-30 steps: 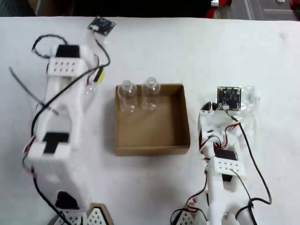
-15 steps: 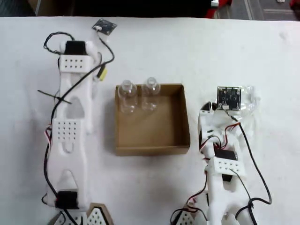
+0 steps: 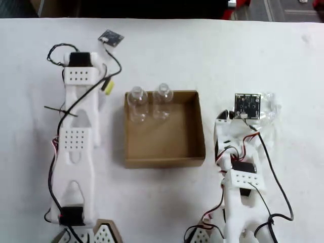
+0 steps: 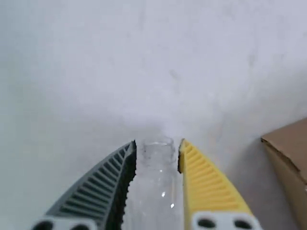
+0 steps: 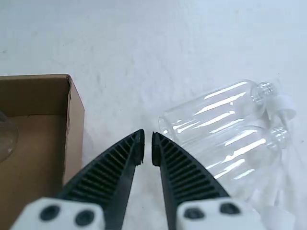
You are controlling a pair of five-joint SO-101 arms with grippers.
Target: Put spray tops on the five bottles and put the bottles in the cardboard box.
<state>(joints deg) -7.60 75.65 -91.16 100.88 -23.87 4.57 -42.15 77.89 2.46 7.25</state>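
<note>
My left gripper (image 4: pixel 157 146) is shut on a clear bottle (image 4: pixel 153 191) without a top, its grey and yellow fingers pinching the body just below the open neck. In the high view the left arm (image 3: pixel 76 136) lies stretched along the table left of the cardboard box (image 3: pixel 195 126). Two clear bottles (image 3: pixel 136 104) lean in the box's far side. My right gripper (image 5: pixel 146 143) is shut with nothing in it, low over the table to the right of the box. Just beyond it lie two clear bottles (image 5: pixel 225 110) and a white spray top (image 5: pixel 283 103).
The box corner (image 4: pixel 288 148) sits close beside the left gripper. The box wall (image 5: pixel 72 120) is also near the right gripper. Cables trail from both arms. The table's far edge (image 3: pixel 202 19) runs along the back.
The left arm has straightened and stretched out flat beside the box, the bottle still in its gripper. The right arm has not moved.
</note>
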